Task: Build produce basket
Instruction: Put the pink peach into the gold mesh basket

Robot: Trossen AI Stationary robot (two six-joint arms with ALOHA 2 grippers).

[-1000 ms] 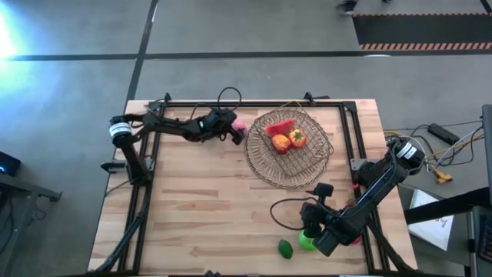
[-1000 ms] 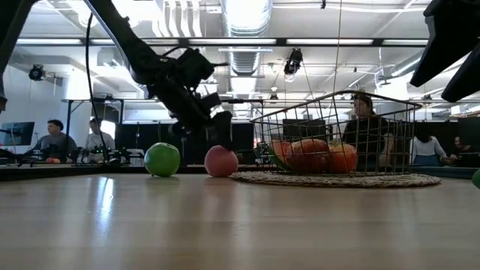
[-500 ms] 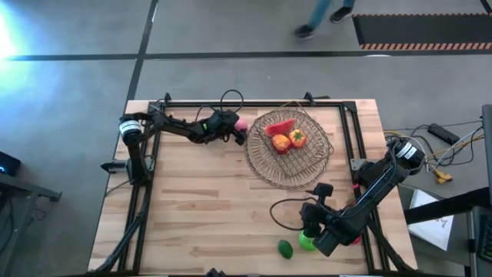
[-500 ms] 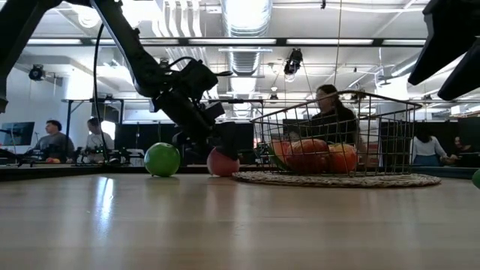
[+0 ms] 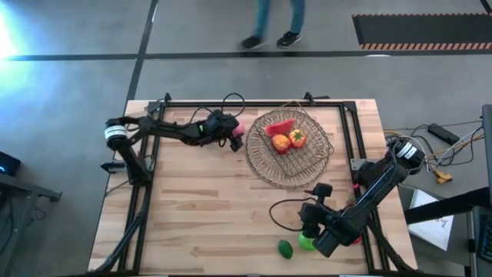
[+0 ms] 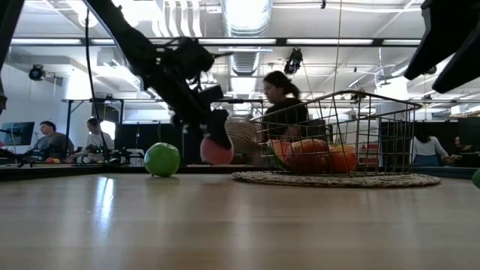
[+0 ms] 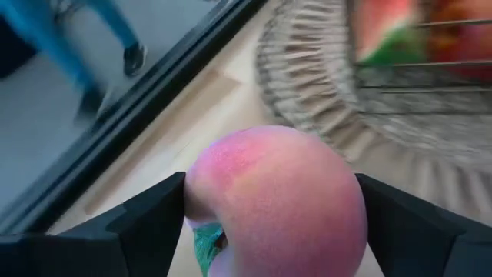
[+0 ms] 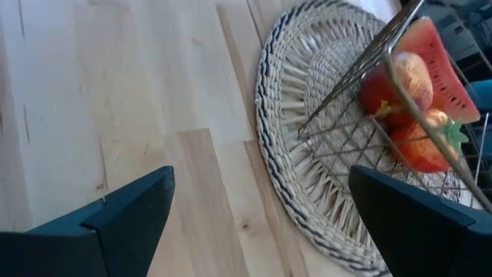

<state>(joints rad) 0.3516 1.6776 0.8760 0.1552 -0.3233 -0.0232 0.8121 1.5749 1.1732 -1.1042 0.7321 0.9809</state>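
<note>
**Pink peach clamped in your left gripper, lifted beside the basket**

Your left gripper (image 5: 233, 136) sits in the upper middle of the high view, just left of the wire basket (image 5: 314, 154), and its fingers are closed on the pink peach (image 5: 238, 131). In the left wrist view the peach (image 7: 277, 201) fills the gap between the two dark fingers (image 7: 146, 223), pressed by both. In the low view the peach (image 6: 216, 151) hangs clear of the tabletop — a little above the level of the green apple (image 6: 162, 159), which rests on the wood to its left.

The basket stands on the round woven mat (image 6: 420, 181) at centre right of the low view. Inside it you have the red watermelon slice (image 5: 280, 126), a round red-and-yellow fruit (image 5: 280, 141) and a red-orange piece with a green top (image 5: 297, 138).

Your right gripper (image 5: 310, 223) waits at the lower right of the high view, near the table's front edge; the right wrist view shows its fingers (image 8: 115, 215) spread wide with nothing between them (only bare wood and the mat's edge). A bright green fruit (image 5: 306, 242) lies just beside that arm, and a small dark-green one (image 5: 285, 248) lies on the wood to its left.

A person walks past the table at the top of the high view.
</note>
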